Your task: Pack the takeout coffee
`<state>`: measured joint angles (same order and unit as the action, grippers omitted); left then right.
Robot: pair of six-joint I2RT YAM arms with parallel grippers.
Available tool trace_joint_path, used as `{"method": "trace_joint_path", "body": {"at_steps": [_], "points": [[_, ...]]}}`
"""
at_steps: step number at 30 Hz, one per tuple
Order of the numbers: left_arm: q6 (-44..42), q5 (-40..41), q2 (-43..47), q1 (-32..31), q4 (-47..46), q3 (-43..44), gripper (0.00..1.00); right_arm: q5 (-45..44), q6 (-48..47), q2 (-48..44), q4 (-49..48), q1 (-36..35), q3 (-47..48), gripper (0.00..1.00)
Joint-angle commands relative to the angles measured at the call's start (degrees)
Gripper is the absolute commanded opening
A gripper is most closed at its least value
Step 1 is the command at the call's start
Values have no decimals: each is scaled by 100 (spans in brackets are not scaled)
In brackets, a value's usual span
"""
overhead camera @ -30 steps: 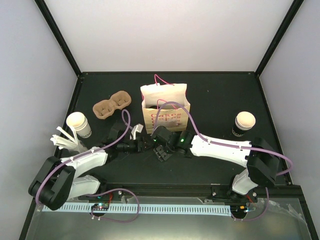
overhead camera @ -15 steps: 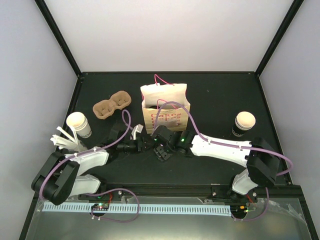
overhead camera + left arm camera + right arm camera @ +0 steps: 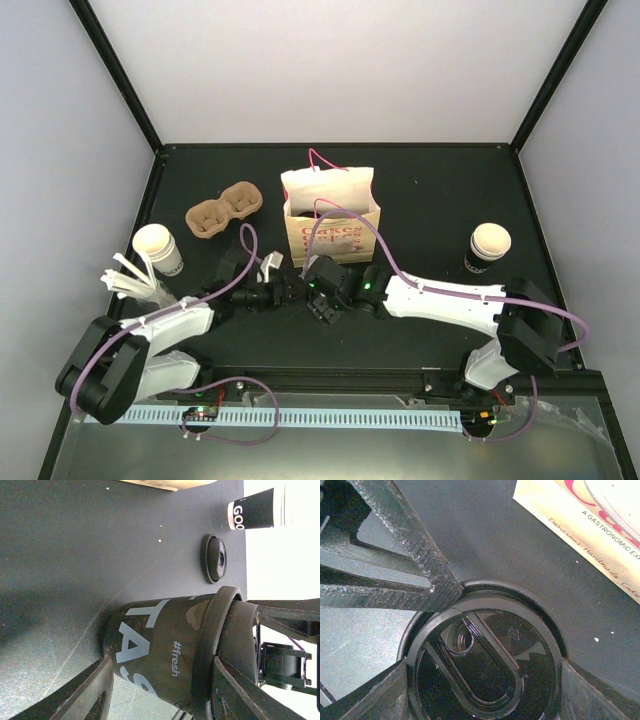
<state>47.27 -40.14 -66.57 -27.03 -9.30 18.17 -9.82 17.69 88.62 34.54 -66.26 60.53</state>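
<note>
A black paper cup [image 3: 160, 645] with a black lid [image 3: 485, 680] stands on the dark table in front of the bag. My right gripper [image 3: 485, 690] comes down from above and is shut on the lid's rim; in the top view [image 3: 322, 290] it hides the cup. My left gripper [image 3: 160, 680] is open at the cup's left side, one finger low by the base and one against the lid rim [image 3: 288, 290]. Two open cups with cream tops stand apart, one at the left [image 3: 157, 248] and one at the right [image 3: 489, 245]. The brown pulp tray [image 3: 224, 210] is empty.
A cream paper bag [image 3: 331, 215] with pink handles stands open just behind the grippers. A loose black lid [image 3: 214, 558] lies on the table towards the right cup [image 3: 255, 514]. White stirrers [image 3: 130, 280] lie at the left edge.
Both wrists have shifted only slightly around the black cup. The grips look the same.
</note>
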Motion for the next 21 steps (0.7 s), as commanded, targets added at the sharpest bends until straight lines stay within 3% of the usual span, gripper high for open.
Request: {"method": "trace_joint_path", "body": {"at_steps": [1,6,15,17,21], "points": [[-79,-283,-382,-134,-154,129,56,1172,6,652,612,-222,-603,70],[54,-359,-636,-135,-746,125,57,1224,16,658,571,-225,-630,70],[159,478,253,-62,-690,-138,61,1159,75,561,591,-229,-669,70],[138,431,378,-65,-755,-147,66,1151,77,559,573,-225,-678,70],[9,137,182,-73,-659,16,66,1173,56,569,550,-226,-675,70]]}}
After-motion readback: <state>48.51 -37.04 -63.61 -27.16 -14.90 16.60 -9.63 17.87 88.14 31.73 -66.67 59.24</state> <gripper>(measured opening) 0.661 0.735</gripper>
